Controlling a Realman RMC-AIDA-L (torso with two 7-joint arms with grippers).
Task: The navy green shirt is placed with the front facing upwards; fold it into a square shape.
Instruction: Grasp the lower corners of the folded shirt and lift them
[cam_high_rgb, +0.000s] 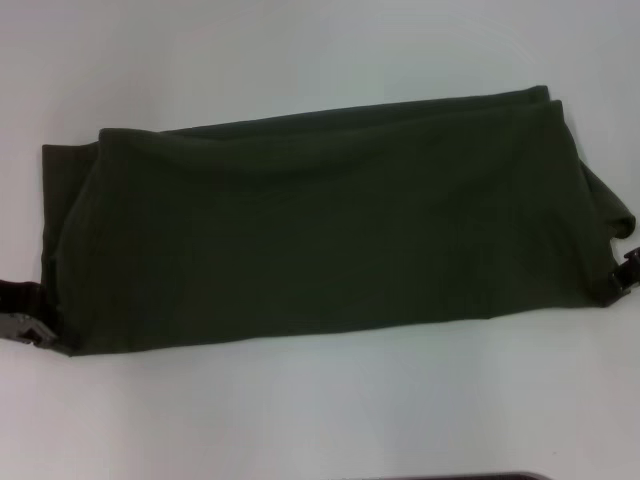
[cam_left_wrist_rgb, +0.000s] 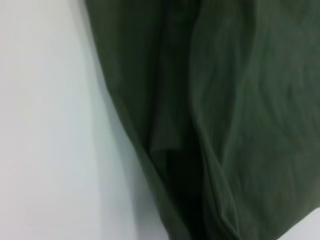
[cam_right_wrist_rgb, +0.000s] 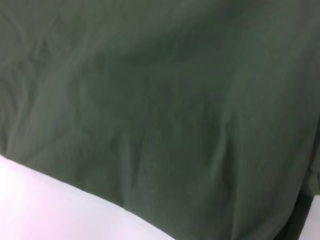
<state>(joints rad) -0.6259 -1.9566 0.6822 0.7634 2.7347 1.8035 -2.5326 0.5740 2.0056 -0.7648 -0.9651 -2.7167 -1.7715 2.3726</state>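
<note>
Both grippers' jaws pinch the navy green shirt (cam_high_rgb: 330, 220) ends.

1 navy green shirt (cam_high_rgb: 330, 240), folded into a long band w/ plain side up. 2 pincers: left pincer (cam_high_rgb: 30, 328) at its near-left corner, right pincer (cam_high_rgb: 625, 272) at its right end. 1 white desk (cam_high_rgb: 320, 410).

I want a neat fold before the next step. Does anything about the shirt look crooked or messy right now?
Yes. The shirt lies as a long band on the table, not square. Its layers are misaligned: an under layer sticks out at the far left edge, and cloth bunches by the right gripper. The left gripper is at the near left corner.
</note>
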